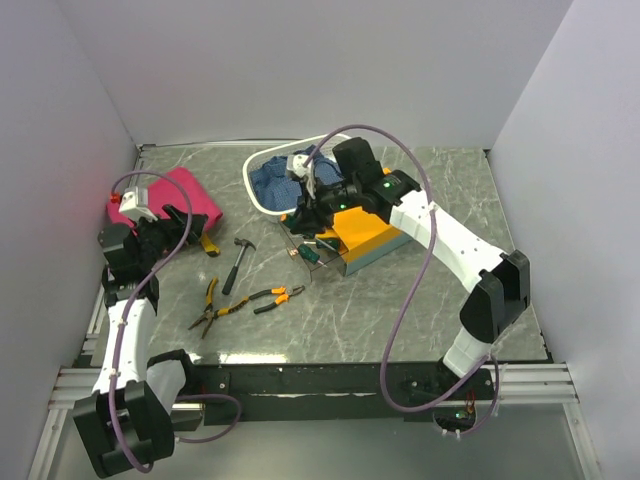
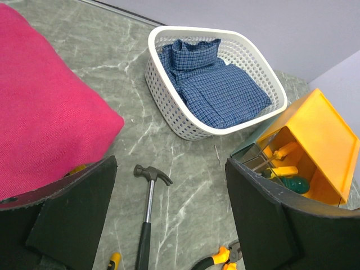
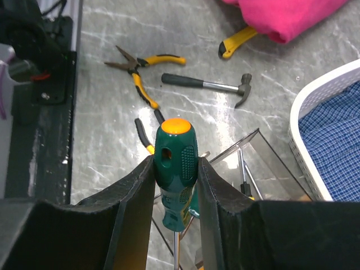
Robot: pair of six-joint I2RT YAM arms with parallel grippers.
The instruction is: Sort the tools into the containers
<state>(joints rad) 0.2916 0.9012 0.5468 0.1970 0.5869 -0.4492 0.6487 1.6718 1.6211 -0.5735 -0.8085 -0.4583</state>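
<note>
1. The orange-yellow box (image 1: 372, 238) sits mid-surface, its clear drawer (image 3: 264, 154) pulled open.
2. The right end effector (image 3: 175, 166), the nearer one, pinches a green screwdriver (image 3: 175, 140) just beside the drawer, long axis across the fingers.
3. The left end effector (image 2: 170, 169) is spread and empty, above the edge of the pink cloth.

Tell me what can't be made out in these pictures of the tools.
Tip of the green-handled screwdriver in the right gripper: cut off by the right wrist view's bottom edge.
Far end of the yellow-handled tool: hidden under the pink cloth, right wrist view.
Contents of the clear plastic drawer: overlapped in the wrist views, partly covered by the right arm in the top view.
</note>
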